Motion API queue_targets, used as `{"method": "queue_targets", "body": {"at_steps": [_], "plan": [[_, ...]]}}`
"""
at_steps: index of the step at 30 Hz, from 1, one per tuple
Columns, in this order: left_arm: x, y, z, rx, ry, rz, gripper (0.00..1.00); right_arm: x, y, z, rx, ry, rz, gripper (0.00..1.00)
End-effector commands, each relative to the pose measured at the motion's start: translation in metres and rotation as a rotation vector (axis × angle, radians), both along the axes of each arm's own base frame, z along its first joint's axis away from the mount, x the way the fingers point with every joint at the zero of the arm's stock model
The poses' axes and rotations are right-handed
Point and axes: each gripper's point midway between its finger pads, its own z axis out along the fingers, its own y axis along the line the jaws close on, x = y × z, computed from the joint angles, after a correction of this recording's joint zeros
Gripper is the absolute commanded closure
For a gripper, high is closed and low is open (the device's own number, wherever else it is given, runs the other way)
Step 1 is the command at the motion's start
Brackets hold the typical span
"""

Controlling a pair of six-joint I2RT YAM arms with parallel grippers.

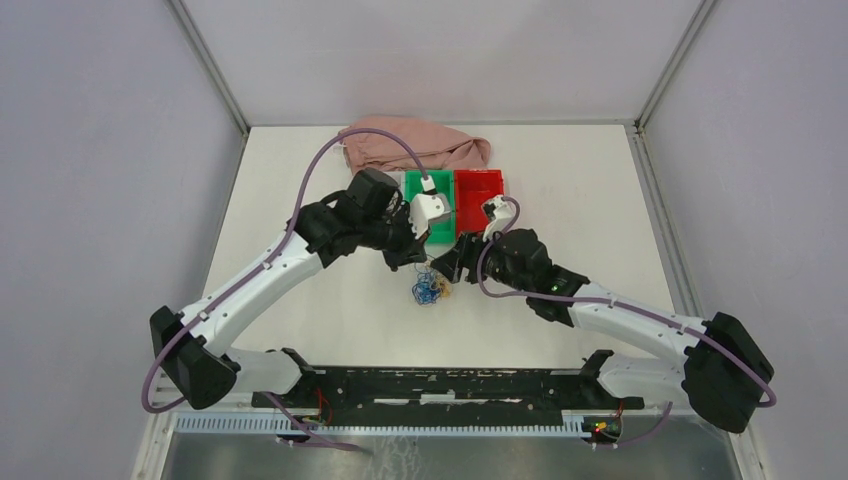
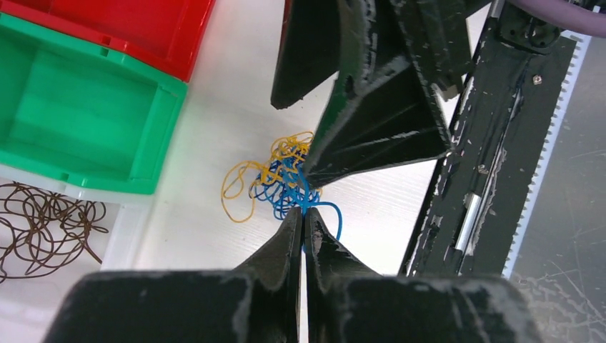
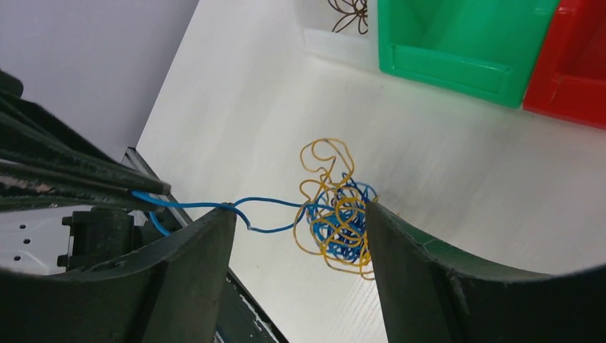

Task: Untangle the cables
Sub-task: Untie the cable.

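Note:
The cables (image 3: 337, 218) are a small knot of yellow-orange and blue wires lying on the white table, also seen in the left wrist view (image 2: 280, 177) and from above (image 1: 431, 290). My left gripper (image 2: 304, 214) is shut on one blue cable from the knot. That blue cable (image 3: 268, 207) runs in loose curves from the knot to the left gripper's fingertips (image 3: 146, 191), crossing the tip of my right gripper's left finger. My right gripper (image 3: 300, 214) is open, its right finger clear of the knot's side. More dark brown cables (image 2: 43, 225) lie in a clear tray.
A green bin (image 1: 428, 190) and a red bin (image 1: 478, 190) stand side by side behind the grippers, with the clear tray (image 2: 132, 221) next to the green one. A pink cloth (image 1: 415, 142) lies at the back. The black base rail (image 1: 440, 385) runs along the near edge.

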Motion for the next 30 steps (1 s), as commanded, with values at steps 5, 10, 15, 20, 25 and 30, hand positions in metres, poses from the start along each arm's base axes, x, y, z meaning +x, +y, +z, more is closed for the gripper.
{"method": "queue_targets", "body": {"at_steps": [5, 10, 15, 20, 25, 30], "plan": [[-0.017, -0.009, 0.038, -0.096, 0.022, -0.002, 0.97, 0.021, 0.007, 0.041, 0.087, -0.073, -0.085, 0.29], [-0.020, -0.015, 0.047, -0.115, 0.019, -0.015, 0.97, 0.023, 0.012, 0.036, 0.092, -0.058, -0.104, 0.30], [-0.016, -0.028, 0.076, -0.166, -0.011, -0.038, 0.97, 0.024, 0.026, 0.020, 0.055, -0.039, -0.130, 0.31], [-0.017, -0.038, 0.104, -0.196, -0.020, -0.073, 0.97, 0.029, 0.036, 0.009, 0.048, -0.025, -0.146, 0.31], [-0.021, -0.044, 0.133, -0.238, -0.042, -0.114, 0.97, 0.035, 0.032, 0.003, 0.025, -0.030, -0.181, 0.32], [-0.029, -0.048, 0.176, -0.329, -0.076, -0.144, 0.97, 0.034, 0.024, -0.013, -0.003, -0.020, -0.207, 0.34]]}}
